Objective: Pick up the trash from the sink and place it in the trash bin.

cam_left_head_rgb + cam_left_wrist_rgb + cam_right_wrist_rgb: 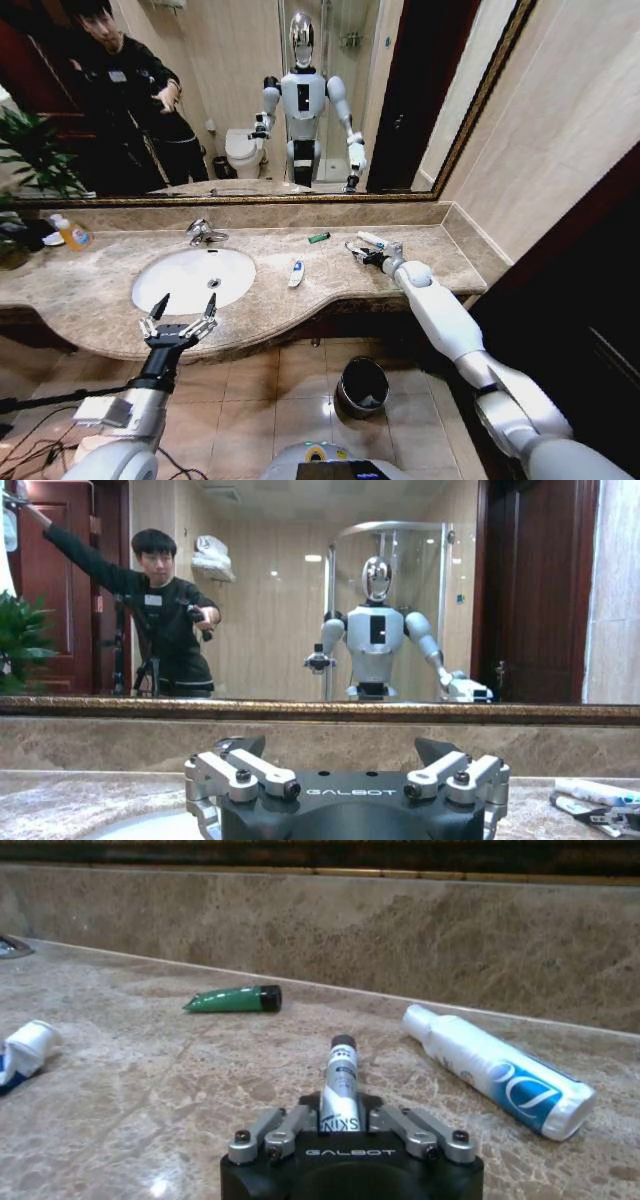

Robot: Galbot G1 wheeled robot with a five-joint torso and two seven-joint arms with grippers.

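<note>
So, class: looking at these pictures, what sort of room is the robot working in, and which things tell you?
A bathroom, most likely a hotel's. The clues: a white oval sink with a chrome faucet set in a marble counter, a wide mirror reflecting a toilet, and small toiletry tubes lying about.

Warm indoor light, glare on marble counter (160, 1185) (soft shadows), wide-angle edge distortion

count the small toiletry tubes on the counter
4: a green tube near the backsplash, a white-and-blue tube beside the sink, a white tube far right, one tube in the right gripper.
</note>
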